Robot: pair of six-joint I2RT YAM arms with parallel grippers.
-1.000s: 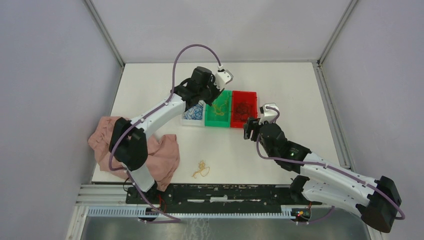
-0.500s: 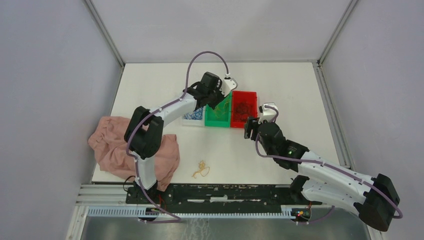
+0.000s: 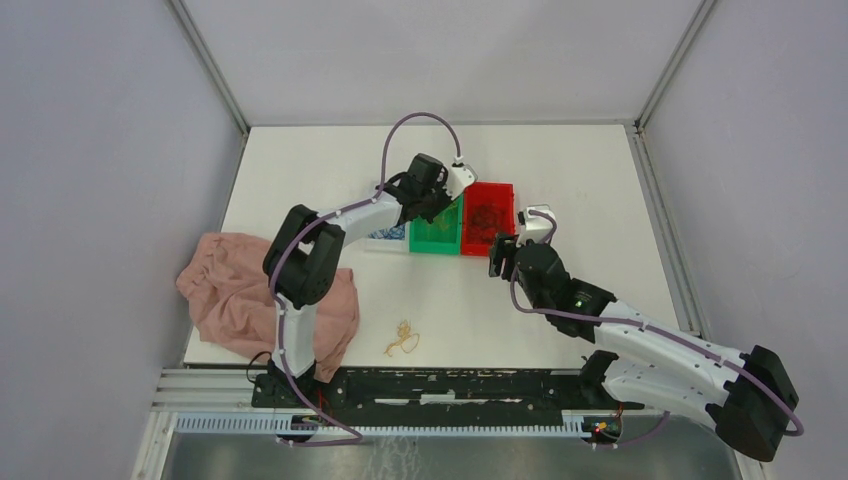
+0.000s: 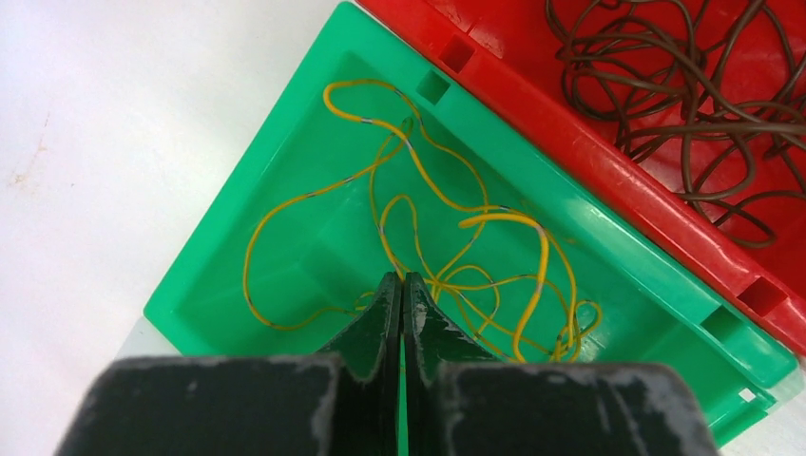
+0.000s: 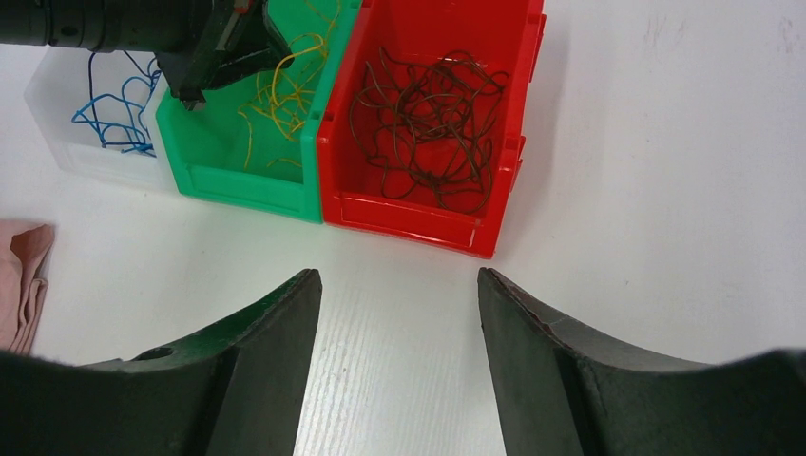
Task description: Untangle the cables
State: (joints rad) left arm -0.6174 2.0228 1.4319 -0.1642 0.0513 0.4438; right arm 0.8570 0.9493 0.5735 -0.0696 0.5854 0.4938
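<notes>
My left fingers (image 4: 378,318) are pressed together over the yellow cables (image 4: 544,266) in the green bin (image 4: 314,256); my right fingers (image 5: 271,328) are spread. Light, floppy wires, likely snaggy: I'd pinch one loose loop.

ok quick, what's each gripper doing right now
Left gripper: shut above the yellow cables in the green bin; whether a strand is pinched cannot be told.
Right gripper: open, holding nothing, in front of the red bin.

A clear bin (image 5: 95,161), green bin (image 5: 242,185) and red bin (image 5: 409,217) stand touching in a row mid-way across the table (image 3: 300,170). A crumpled pink cloth (image 3: 215,290) overhangs its near-left corner.
</notes>
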